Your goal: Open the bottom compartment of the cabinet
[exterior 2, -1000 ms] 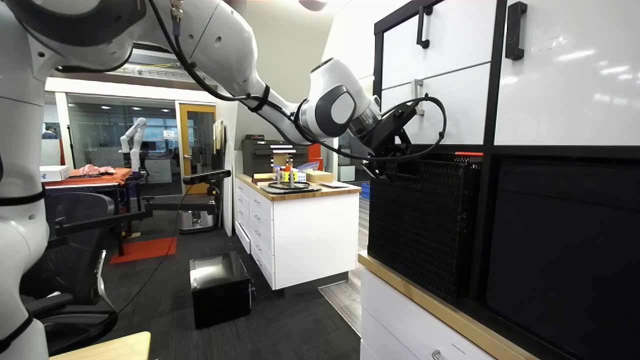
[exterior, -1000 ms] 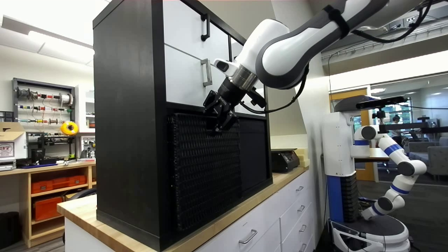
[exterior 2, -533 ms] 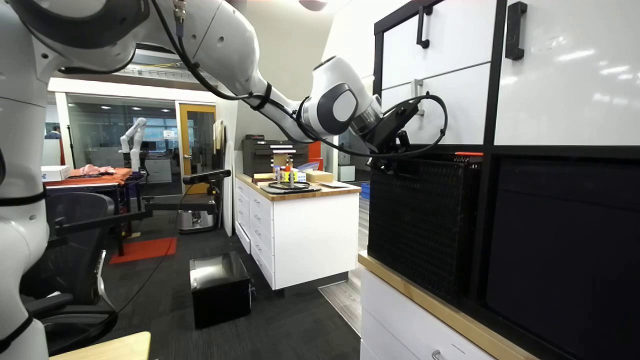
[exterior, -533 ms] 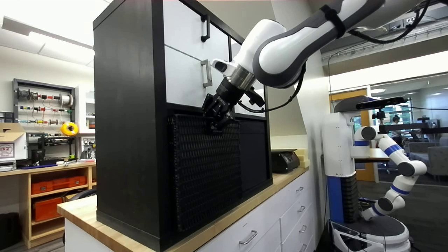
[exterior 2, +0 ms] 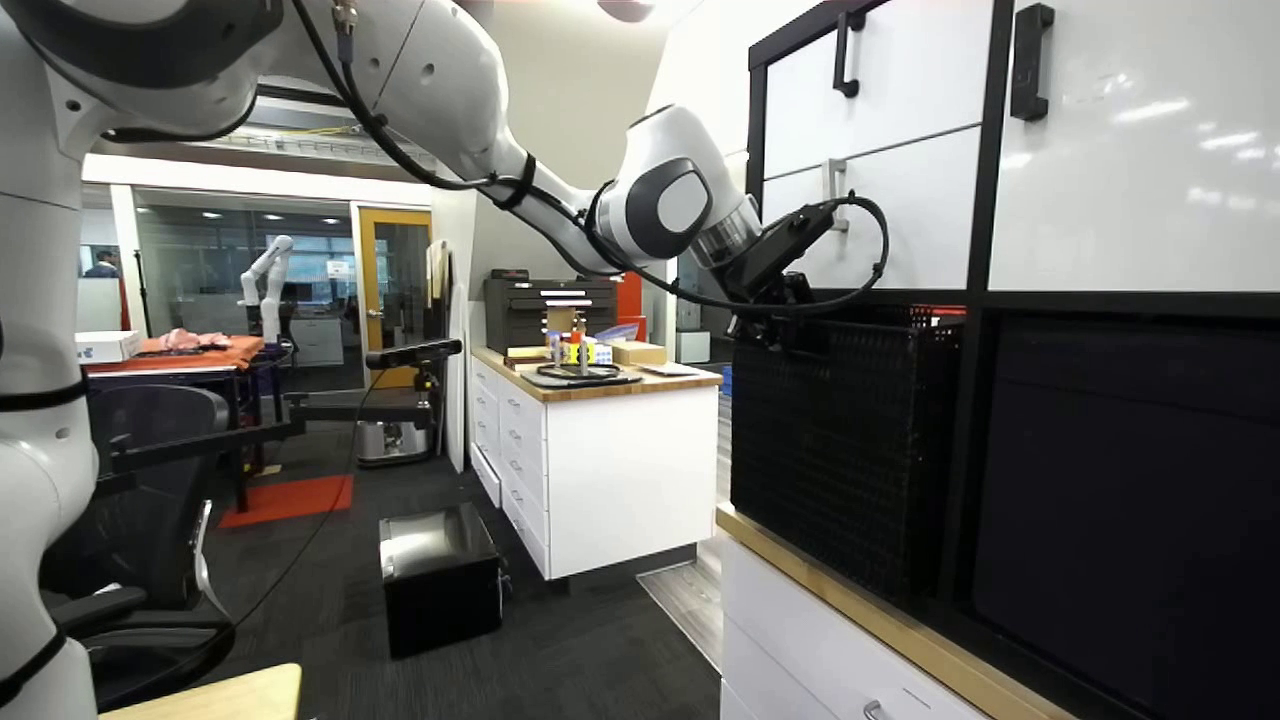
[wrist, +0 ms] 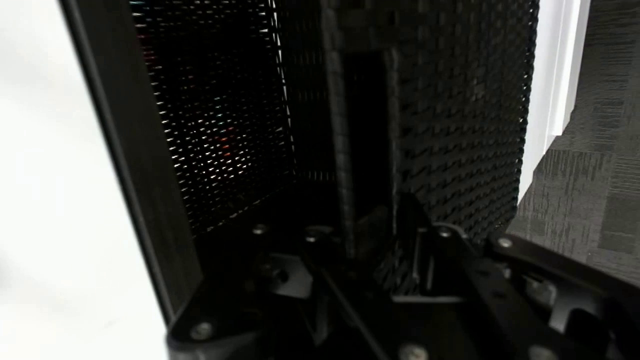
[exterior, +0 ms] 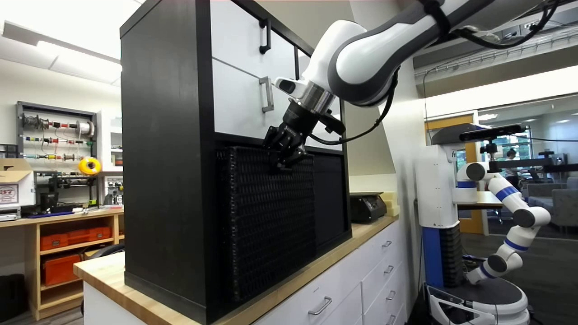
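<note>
The gripper clasps the black woven bin at the top of its front; the bin juts forward from the lower left of the black cabinet on the wooden worktop.

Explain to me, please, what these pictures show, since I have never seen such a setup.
The machine is a white-and-grey jointed robot arm ending in a black two-fingered gripper. The exterior views come from two cameras outside the robot; the wrist view comes from a camera on its wrist. A tall black boxy cabinet with flat white upper doors stands on a white counter with a wooden top, beside a black box-shaped object. The gripper appears closed on the top edge of a black woven bin, the cabinet's bottom compartment, which stands partly out.
</note>
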